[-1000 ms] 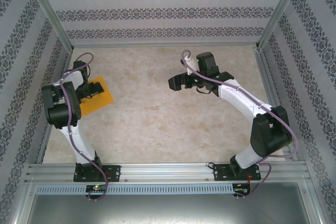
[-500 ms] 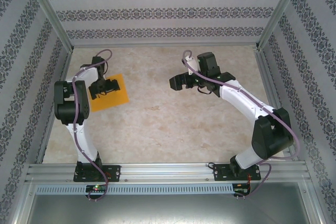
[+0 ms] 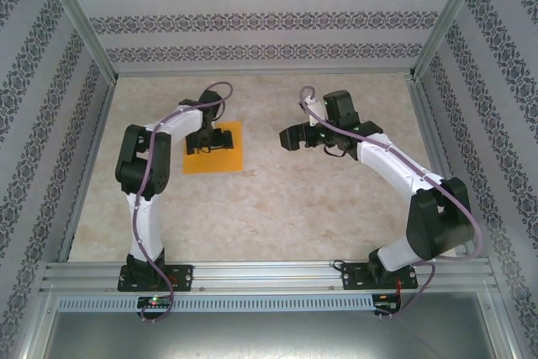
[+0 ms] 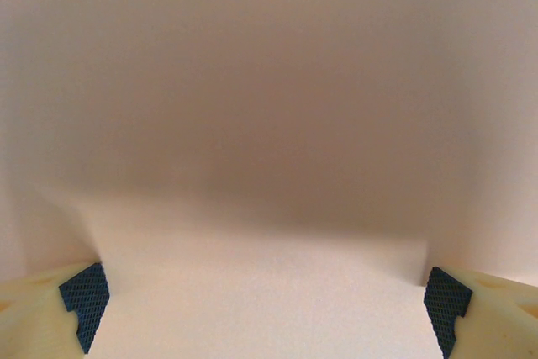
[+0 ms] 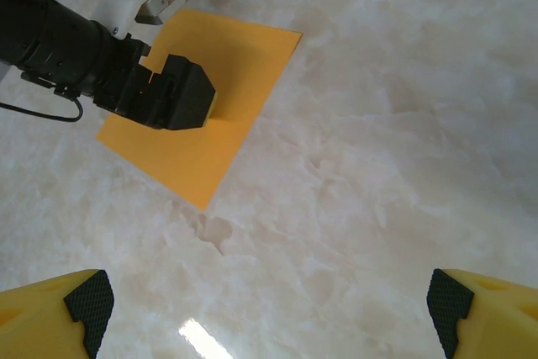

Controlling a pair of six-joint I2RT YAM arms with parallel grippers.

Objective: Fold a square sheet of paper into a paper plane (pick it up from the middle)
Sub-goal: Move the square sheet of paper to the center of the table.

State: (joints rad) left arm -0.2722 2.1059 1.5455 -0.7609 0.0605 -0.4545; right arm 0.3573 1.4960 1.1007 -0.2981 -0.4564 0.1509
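Top external view shows the square sheet of thin orange-yellow paper [image 3: 227, 162] lying flat and unfolded on the pale marbled table [image 3: 277, 208], toward ten o'clock from the table's middle, its edges nearly parallel to the table's. The left gripper [image 3: 210, 142] hangs low over the sheet, a little toward twelve o'clock of the sheet's centre, with the white left arm [image 3: 143, 208] bending in from seven o'clock. Its black jaws stand spread wide and close on nothing. The left wrist view agrees: two yellow fingers with dark textured pads [image 4: 84, 302] sit far apart in the lower corners, and between them is a blurred pale surface very close to the lens. Whether the fingertips actually touch the paper I cannot tell. The right gripper [image 3: 290, 136] is at three o'clock of the sheet and well apart from it, above bare table, pointing toward nine o'clock. Its jaws also stand wide apart and empty. In the right wrist view its yellow fingers with black pads [image 5: 88, 302] sit in the two lower corners. There the orange sheet lies toward eleven o'clock on the marbled surface, with the left arm's black gripper body over the sheet's middle and casting a small shadow on the paper.
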